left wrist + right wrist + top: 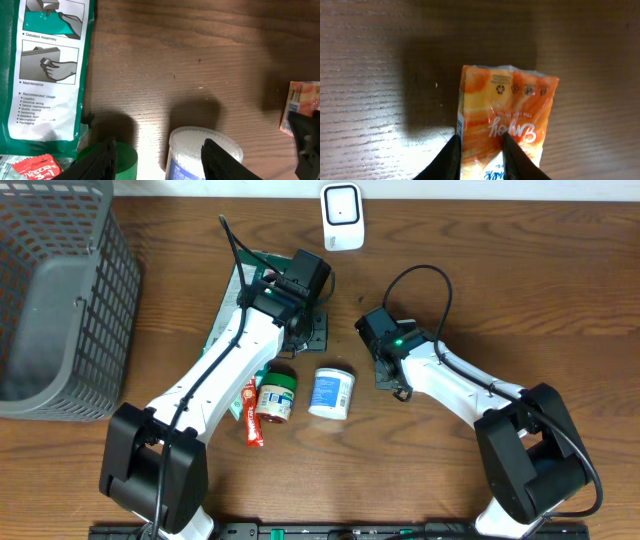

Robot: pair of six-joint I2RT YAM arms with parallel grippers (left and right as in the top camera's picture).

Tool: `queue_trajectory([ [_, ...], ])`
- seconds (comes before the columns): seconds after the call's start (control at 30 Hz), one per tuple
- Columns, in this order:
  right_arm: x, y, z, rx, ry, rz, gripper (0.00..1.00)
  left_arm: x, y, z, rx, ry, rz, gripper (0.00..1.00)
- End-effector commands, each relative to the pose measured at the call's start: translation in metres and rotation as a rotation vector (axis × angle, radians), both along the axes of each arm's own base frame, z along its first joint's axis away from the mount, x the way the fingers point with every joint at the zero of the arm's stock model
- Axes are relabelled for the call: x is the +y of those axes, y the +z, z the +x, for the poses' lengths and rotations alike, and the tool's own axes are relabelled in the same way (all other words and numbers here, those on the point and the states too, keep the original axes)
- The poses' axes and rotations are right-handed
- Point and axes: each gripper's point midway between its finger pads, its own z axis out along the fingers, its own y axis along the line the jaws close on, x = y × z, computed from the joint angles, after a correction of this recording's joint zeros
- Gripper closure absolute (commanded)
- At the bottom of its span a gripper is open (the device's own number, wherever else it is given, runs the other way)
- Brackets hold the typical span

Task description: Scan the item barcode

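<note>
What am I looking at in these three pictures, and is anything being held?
Two white robot arms, each ending in a black two-finger gripper, work at a wooden table. One picture looks down from above; the others come from wrist cameras. On the table: a grey mesh basket, a white scanner-like box, a green-and-white printed packet, a green-lidded jar, a blue-labelled white tub, a red sachet. The right gripper is closing on an orange plastic packet; the left gripper hangs open, holding nothing.

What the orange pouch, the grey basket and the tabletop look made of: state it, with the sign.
The orange pouch looks like thin glossy plastic film: crinkles, sheen, recycling marks. The grey basket is likely matte moulded plastic: open grid walls. The tabletop shows brown wood grain, satin; solid wood or laminate, unclear.
</note>
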Motion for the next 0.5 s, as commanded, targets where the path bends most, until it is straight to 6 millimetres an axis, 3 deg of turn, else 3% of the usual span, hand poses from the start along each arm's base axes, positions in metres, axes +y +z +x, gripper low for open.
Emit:
queue_trajectory([
  [0.0,-0.003,-0.001,0.000,-0.011,-0.011,-0.014,0.85,0.004,0.000,0.001,-0.003,0.000,0.015,0.48],
  [0.07,-0.003,0.000,0.000,-0.011,-0.011,-0.014,0.87,0.004,0.000,0.001,-0.003,0.000,0.015,0.48],
  [0.13,0.000,0.008,0.002,-0.021,-0.011,0.002,0.99,0.004,0.000,0.001,-0.003,0.000,0.015,0.48],
  [0.2,0.007,0.020,0.005,-0.025,0.009,0.044,0.99,0.004,0.000,0.001,-0.003,0.000,0.015,0.48],
  [0.37,0.027,0.069,0.010,-0.077,0.060,0.251,0.99,0.004,0.000,0.000,-0.001,0.000,0.016,0.48],
  [0.47,0.029,0.107,0.004,-0.076,0.078,0.477,0.99,0.005,-0.001,-0.002,0.009,0.000,0.021,0.48],
])
